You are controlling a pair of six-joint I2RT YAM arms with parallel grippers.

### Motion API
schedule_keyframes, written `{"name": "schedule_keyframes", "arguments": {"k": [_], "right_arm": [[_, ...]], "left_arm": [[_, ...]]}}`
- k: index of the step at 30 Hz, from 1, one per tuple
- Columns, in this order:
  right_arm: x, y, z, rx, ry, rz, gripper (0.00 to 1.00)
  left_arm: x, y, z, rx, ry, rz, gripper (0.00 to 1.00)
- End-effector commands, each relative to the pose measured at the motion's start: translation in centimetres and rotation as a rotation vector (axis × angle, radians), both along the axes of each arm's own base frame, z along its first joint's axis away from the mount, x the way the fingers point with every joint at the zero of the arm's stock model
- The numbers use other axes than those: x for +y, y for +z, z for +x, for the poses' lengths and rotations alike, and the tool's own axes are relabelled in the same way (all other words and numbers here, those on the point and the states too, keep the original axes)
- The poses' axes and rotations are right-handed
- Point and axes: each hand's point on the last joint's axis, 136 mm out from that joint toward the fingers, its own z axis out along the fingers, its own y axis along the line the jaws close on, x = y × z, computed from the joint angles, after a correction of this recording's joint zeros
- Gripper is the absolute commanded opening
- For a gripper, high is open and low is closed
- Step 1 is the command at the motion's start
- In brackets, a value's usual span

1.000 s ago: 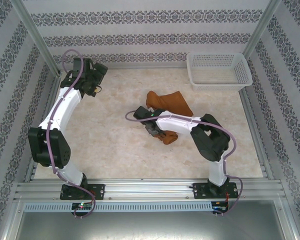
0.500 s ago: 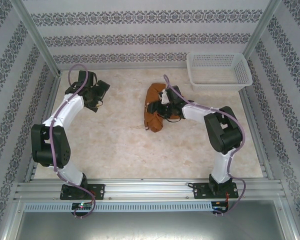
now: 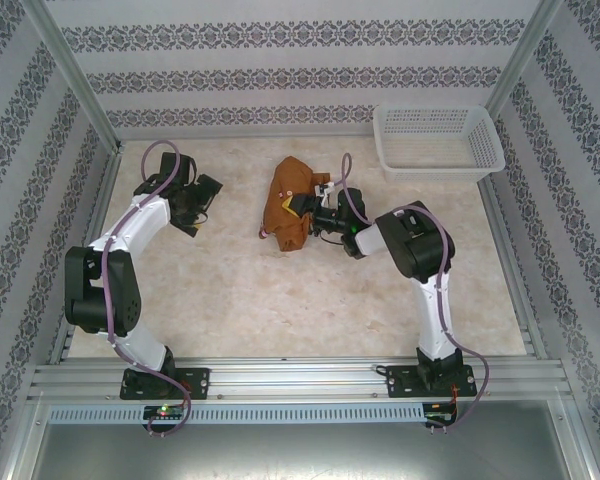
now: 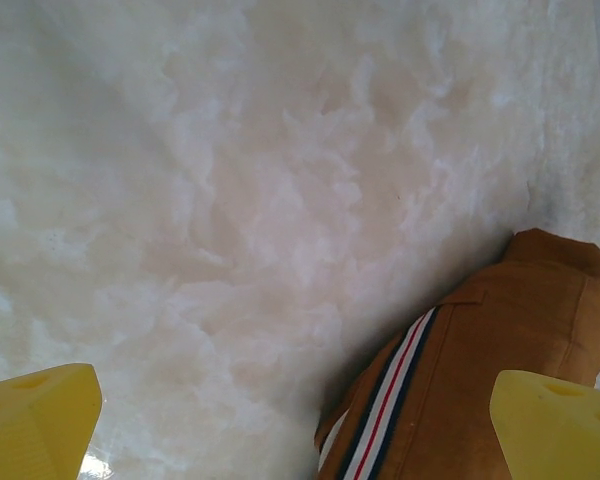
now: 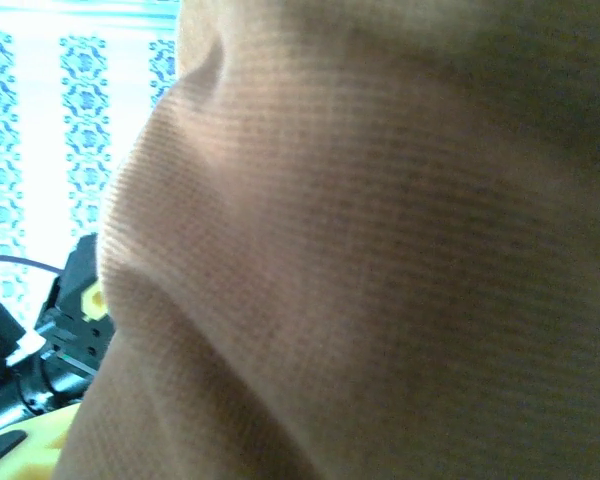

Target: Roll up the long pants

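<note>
Pants [image 3: 285,205] lay bunched in a compact brown bundle at the far middle of the table [image 3: 230,290], well left of the white basket [image 3: 438,140].

Right gripper [image 3: 315,213] was pressed against the bundle's right side. The right wrist view showed ribbed brown cloth [image 5: 380,250] close against the lens; I could not tell whether the fingers were apart or clamped.

Left gripper [image 3: 196,200] sat well to the left of the bundle, not touching it. In the left wrist view its yellow fingertips [image 4: 40,420] stood wide apart with table and part of the pants between them. The pants [image 4: 480,350] showed at lower right, with a red, white and navy stripe [image 4: 385,405].
</note>
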Motion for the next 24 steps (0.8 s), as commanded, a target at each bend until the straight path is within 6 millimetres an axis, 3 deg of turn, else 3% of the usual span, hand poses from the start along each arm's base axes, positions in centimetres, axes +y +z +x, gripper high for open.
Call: {"name": "schedule_keyframes", "arguments": {"k": [1,7,14,20,24], "right_arm": [[0.5,5.3,1.0,-0.09,0.002,0.142,0.0],[-0.3,12.3,2.3,-0.232,-0.043,0.188,0.0],[-3.1,20.3,4.7,-0.379,-0.108,0.212,0.0],[-6.5,26.0,6.7,-0.474,-0.168,0.176,0.0],[-10.1,29.4,7.5,-0.525,-0.242,0.129,0.0]], "left_arm": [[0.0,0.1,-1.1,0.002,-0.033,0.016,1.0],[-0.2,-0.1,-1.2,0.007,-0.038,-0.001,1.0],[-0.1,0.5,-1.4,0.004,-0.052,0.01,1.0],[-0.2,0.4,-1.0,0.015,-0.065,0.013,1.0],[-0.5,0.1,-0.4,0.024,-0.068,0.001,1.0]]}}
